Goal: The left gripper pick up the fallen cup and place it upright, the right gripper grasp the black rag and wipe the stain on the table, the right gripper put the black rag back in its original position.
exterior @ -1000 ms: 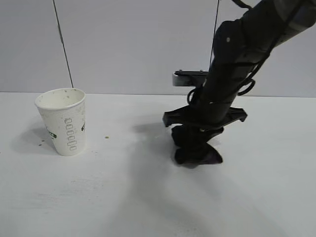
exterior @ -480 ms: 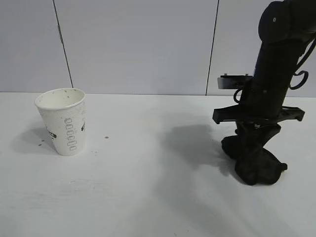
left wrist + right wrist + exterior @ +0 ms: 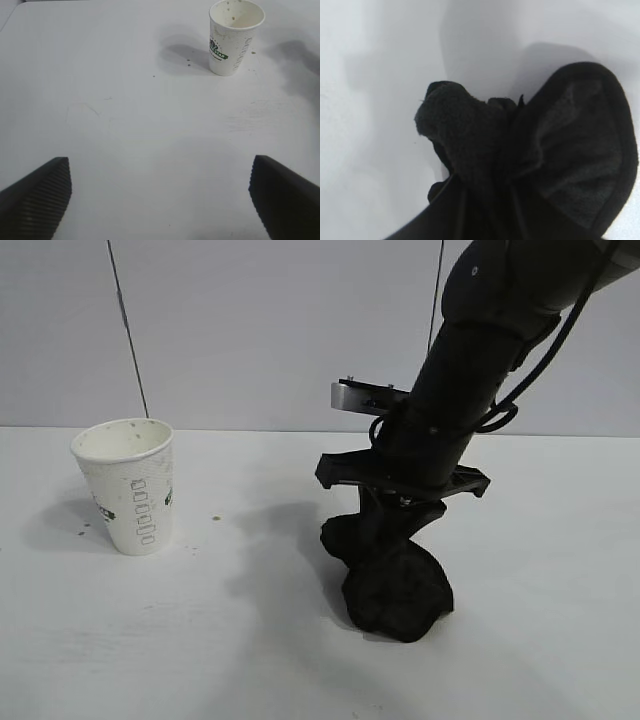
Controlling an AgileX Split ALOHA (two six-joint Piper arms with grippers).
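Observation:
The white paper cup (image 3: 128,485) with green logo stands upright at the left of the white table (image 3: 230,640); it also shows in the left wrist view (image 3: 232,36). My right gripper (image 3: 395,515) is shut on the black rag (image 3: 393,582), which presses on the table right of centre; the rag fills the right wrist view (image 3: 530,160). My left gripper (image 3: 160,200) is open and empty, hovering over bare table well away from the cup. No stain shows; the rag hides the spot beneath it.
Tiny brown specks (image 3: 214,517) lie on the table beside the cup. A grey panelled wall (image 3: 270,330) stands behind the table.
My right gripper swept the rag right across the table, then back left to about the middle. The cup has not moved.

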